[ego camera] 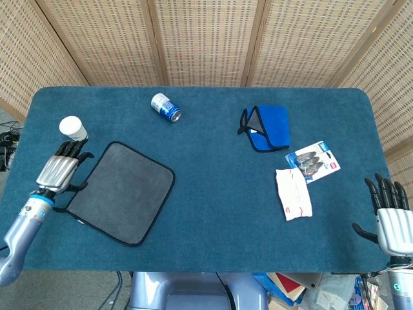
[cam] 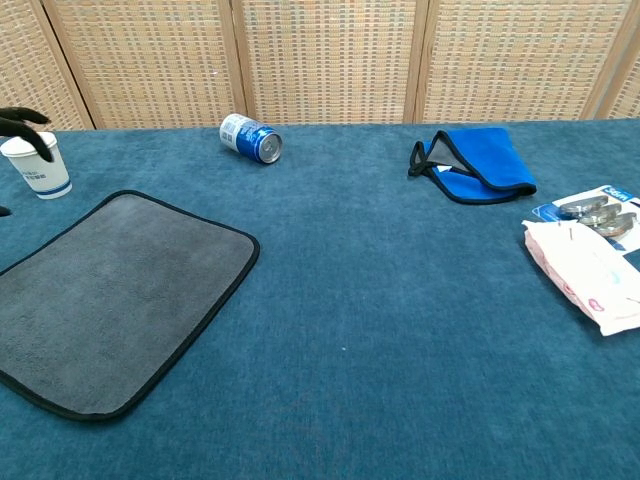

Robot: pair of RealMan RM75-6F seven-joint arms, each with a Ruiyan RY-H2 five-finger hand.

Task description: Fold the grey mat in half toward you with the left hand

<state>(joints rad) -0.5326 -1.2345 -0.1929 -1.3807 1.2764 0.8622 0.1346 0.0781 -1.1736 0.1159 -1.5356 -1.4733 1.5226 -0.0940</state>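
Observation:
The grey mat (ego camera: 121, 192) with a black border lies flat and spread out on the left part of the blue table; the chest view shows the mat (cam: 110, 295) low on the left. My left hand (ego camera: 60, 170) hovers by the mat's far left edge, fingers apart and holding nothing; only its dark fingertips (cam: 22, 122) show at the left border of the chest view. My right hand (ego camera: 391, 216) hangs open off the table's near right corner, away from everything.
A white paper cup (ego camera: 72, 128) stands just beyond my left hand. A blue can (ego camera: 166, 108) lies on its side at the back. On the right are a folded blue cloth (ego camera: 267, 127), a blister pack (ego camera: 313, 161) and a white packet (ego camera: 293, 193).

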